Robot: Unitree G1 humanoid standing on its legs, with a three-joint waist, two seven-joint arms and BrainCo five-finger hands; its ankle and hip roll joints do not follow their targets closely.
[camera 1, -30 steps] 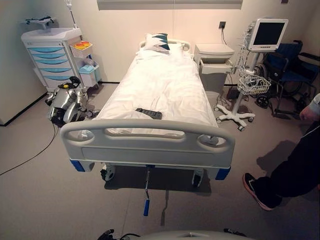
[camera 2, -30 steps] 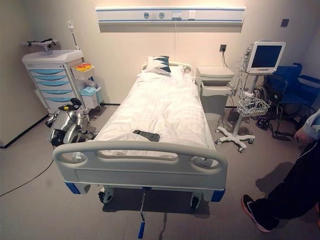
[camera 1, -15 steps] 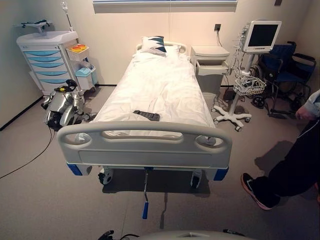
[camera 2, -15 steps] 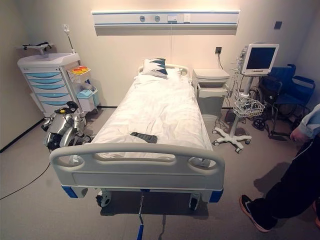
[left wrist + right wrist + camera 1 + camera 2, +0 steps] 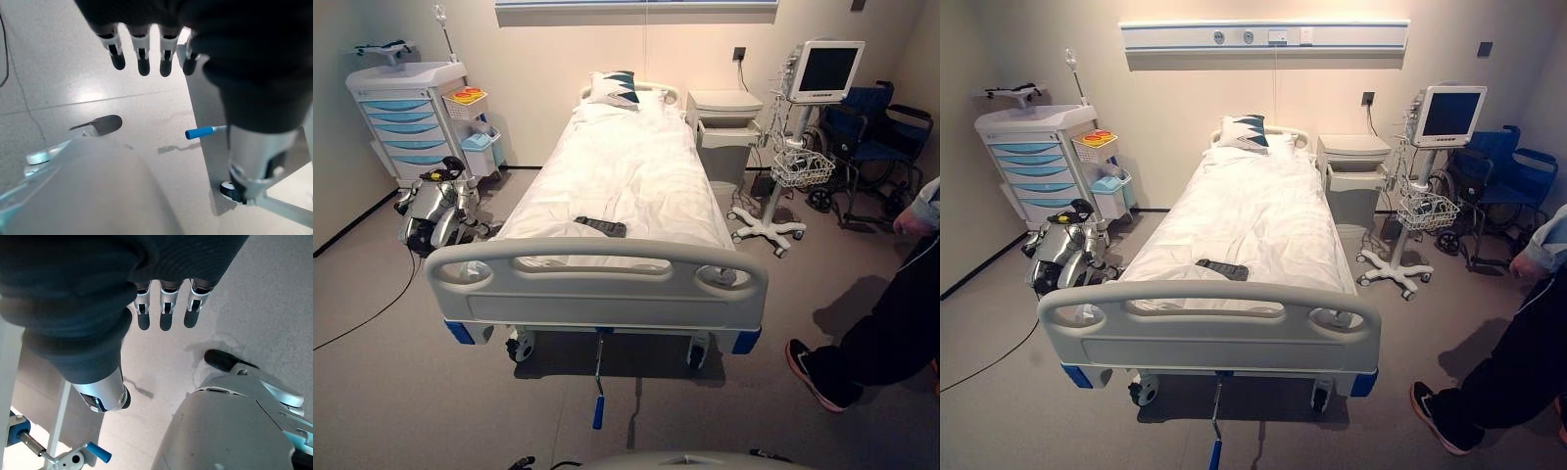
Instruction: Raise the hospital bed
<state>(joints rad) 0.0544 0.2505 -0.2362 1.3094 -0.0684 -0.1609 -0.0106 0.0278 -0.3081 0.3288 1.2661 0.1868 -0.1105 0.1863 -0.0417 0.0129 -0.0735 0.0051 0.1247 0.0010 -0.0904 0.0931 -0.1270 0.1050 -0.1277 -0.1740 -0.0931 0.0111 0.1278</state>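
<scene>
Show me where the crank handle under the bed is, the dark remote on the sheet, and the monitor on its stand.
crank handle [image 5: 598, 412], left eye view, on its blue grip below the footboard.
remote [image 5: 603, 226], left eye view, on the middle of its dark body.
monitor [image 5: 1449, 113], right eye view, on its dark screen.

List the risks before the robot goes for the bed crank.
The blue-handled crank sits low under the footboard, so reaching it means a deep stoop, which may unsettle balance. A person stands close on the right. A dark remote lies loose on the bed and could slide. Both the left hand and the right hand hang open.
</scene>
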